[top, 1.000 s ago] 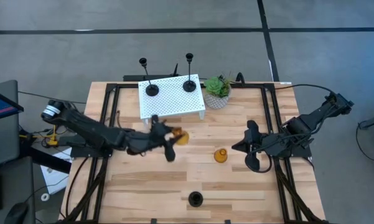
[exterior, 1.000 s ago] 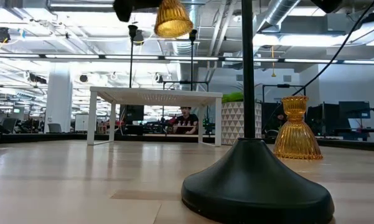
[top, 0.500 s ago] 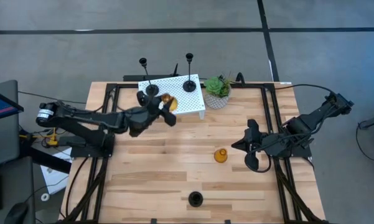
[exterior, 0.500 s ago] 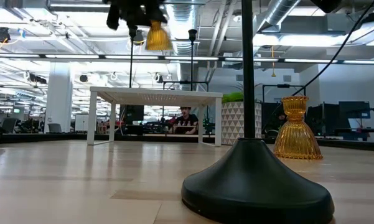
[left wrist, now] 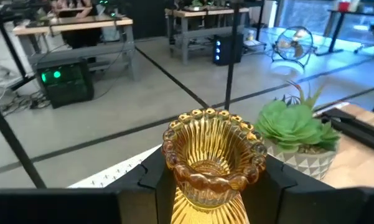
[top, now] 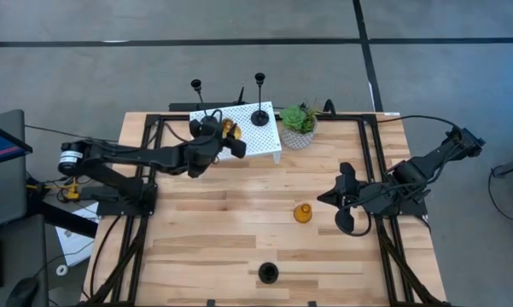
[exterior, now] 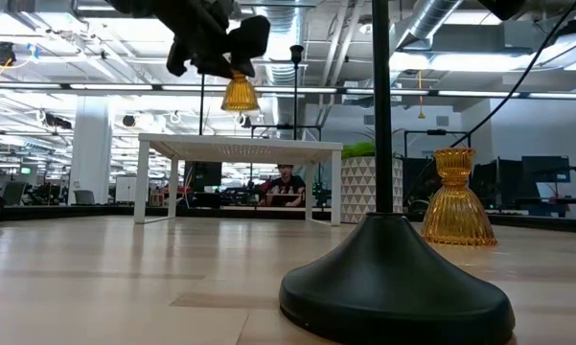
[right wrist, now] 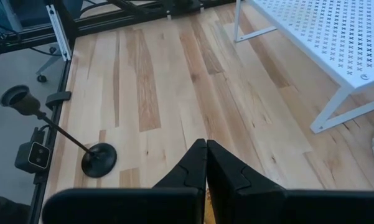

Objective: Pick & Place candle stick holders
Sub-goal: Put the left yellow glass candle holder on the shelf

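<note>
Your landmark is the white perforated metal stand [top: 249, 136] at the far edge of the pale wooden worktop [top: 213, 247]. Two tall black candle stick holders with round bases, one [top: 260, 115] near the stand's plant-side end and one [top: 203, 119] towards the other end, already sit on top of it. Your left gripper [top: 224, 136] hovers above the stand between them, its fingers [left wrist: 149, 177] part-way closed around a ribbed amber glass cone-shaped holder [left wrist: 210, 158], carried upright and not yet set down.

On the worktop in front of the stand, a second amber cone-shaped holder [top: 302, 213] stands untouched. Further from the stand, near the front edge, the third black holder [top: 267, 273] also waits. Beside the stand sits a small green potted plant [top: 298, 126].

Your right gripper [top: 346, 200] idles above the worktop, just beside the second amber holder, its fingers [right wrist: 193, 168] pressed fully together and empty.

Judging by this, two holders are placed, one is about to be, and two remain.
</note>
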`<state>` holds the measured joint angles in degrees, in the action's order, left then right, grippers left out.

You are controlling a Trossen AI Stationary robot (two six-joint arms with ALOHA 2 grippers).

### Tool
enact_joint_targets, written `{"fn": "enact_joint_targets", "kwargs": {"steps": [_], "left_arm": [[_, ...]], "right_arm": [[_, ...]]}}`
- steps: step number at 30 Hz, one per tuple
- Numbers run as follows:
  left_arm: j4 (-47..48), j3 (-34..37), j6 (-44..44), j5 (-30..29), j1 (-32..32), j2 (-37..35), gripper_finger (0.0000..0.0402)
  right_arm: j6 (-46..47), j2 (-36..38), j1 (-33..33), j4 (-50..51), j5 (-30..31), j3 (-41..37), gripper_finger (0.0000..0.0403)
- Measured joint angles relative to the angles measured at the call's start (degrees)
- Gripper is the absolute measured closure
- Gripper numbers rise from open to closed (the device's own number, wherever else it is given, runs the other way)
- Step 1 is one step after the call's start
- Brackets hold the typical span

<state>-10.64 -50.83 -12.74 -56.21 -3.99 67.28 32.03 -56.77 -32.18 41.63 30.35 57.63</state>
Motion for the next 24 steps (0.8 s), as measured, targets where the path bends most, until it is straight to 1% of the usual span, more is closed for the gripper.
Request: {"fn": "enact_joint_targets", "kwargs": {"steps": [2,6,8,13,20,24], "left_arm": [[0.86,0.0,-1.46,-1.3,0.08,0.55,0.0263],[1.88,0.0,-1.7,-4.88,-0.01,1.73,0.0263],[1.85,0.0,-1.73,-5.39,-0.09,1.73,0.0263],[2.15,0.0,-5.8,-5.46,-0.87,1.73,0.0263],[3.09,0.01,-5.97,-5.48,-1.93,1.73,0.0263],[3.09,1.68,-7.29,-5.46,-1.94,1.73,0.0263]], "right_arm": [[0.02,-0.01,0.0,0.0,0.0,0.0,0.0403],[0.04,-0.01,0.0,0.01,-0.01,0.0,0.0403],[0.04,-0.02,0.0,0.16,-0.02,0.0,0.0403],[0.07,-0.01,0.0,0.15,-0.02,0.0,0.0403],[0.04,-0.02,0.0,0.54,-0.02,0.0,0.0403],[0.04,0.0,0.0,0.55,-0.02,0.0,0.0403]]}}
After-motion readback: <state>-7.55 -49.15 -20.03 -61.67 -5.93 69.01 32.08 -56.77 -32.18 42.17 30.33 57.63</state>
